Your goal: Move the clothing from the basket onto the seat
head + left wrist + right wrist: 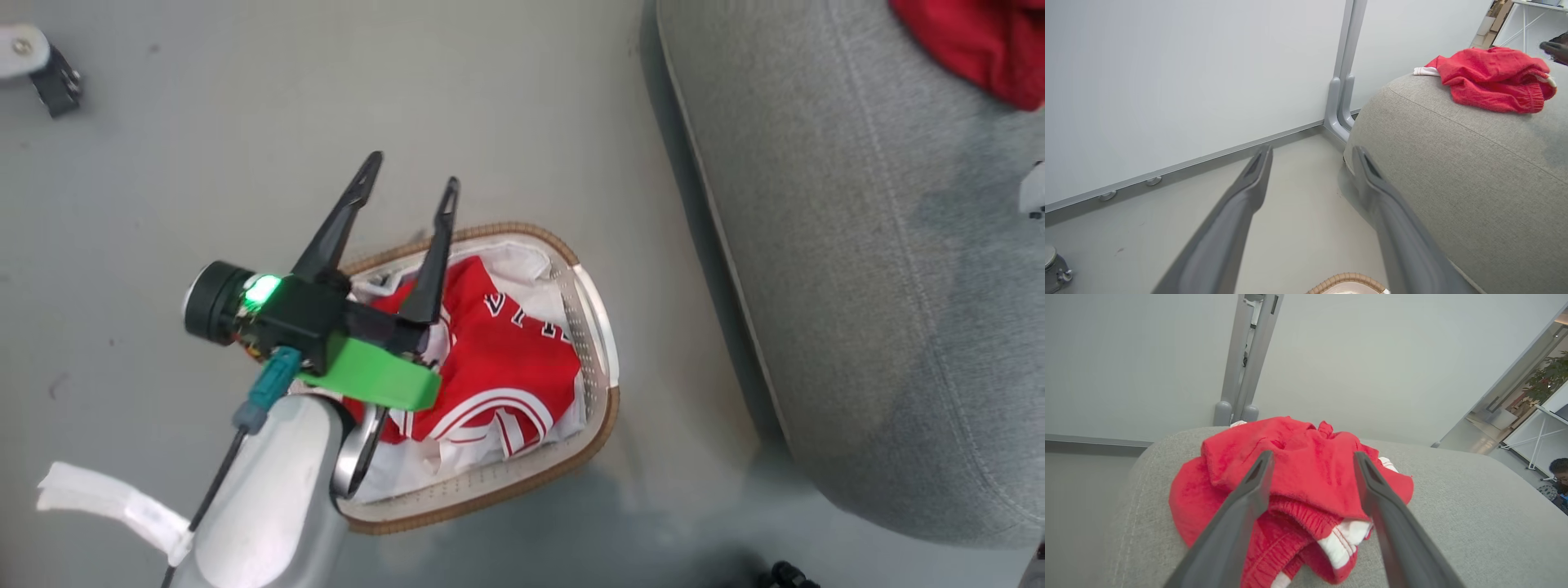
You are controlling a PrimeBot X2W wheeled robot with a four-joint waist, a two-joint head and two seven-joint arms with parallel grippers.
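- Step in hand, as I read it: half the job is done. The shorts (1314, 477) lie heaped on the seat (857, 286), in the upper right corner of the head view. The jersey (498, 359) lies in the basket (510, 228) at centre frame
- Right gripper (1312, 454): its fingers are spread wide in the middle of its wrist view, with the shorts behind them and nothing pinched that I can see
- Left gripper (413, 168): wide open and empty, left of centre in the head view, above the basket's left end, with its tips pointing up the frame over the floor (204, 122)
- Next move, in my judgement: bring a gripper down onto the jersey and pinch a fold of red cloth, not the white liner (522, 257) under it. Then lift it clear of the rim and carry it right to the seat
- Count: two garments, one shorts and one jersey; one basket; one seat; two grippers, both open; one person (1557, 473) at the lower right edge of the right wrist view
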